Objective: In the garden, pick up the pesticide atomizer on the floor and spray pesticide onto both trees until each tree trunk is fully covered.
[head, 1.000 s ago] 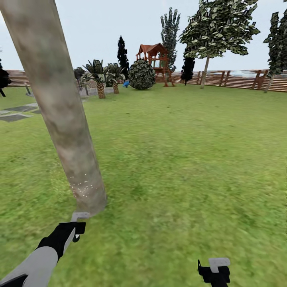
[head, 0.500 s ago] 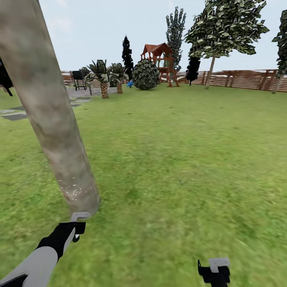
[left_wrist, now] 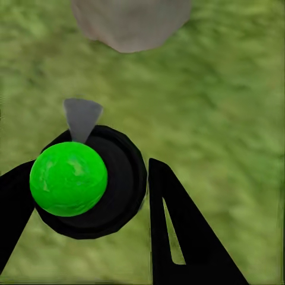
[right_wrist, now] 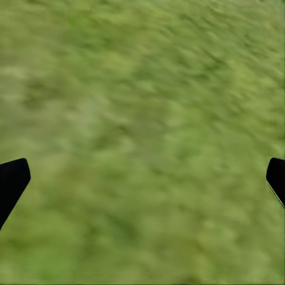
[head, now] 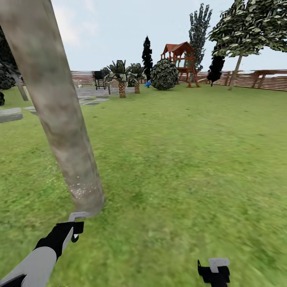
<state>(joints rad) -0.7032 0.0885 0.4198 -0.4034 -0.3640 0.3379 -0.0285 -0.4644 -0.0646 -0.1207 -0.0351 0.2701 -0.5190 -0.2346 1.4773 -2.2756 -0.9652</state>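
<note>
Spraying step: the left hand (left_wrist: 89,196) pinches the atomizer (left_wrist: 89,184) beside the tree trunk (head: 59,119) (white specks low down); higher bark needs coverage. Right hand (right_wrist: 142,178) spread, idle.

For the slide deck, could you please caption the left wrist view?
Left gripper shut on the green-topped atomizer, nozzle toward the tree trunk, above grass.

One trunk (head: 56,115), two end effectors (head: 75,227) (head: 214,271)
</note>
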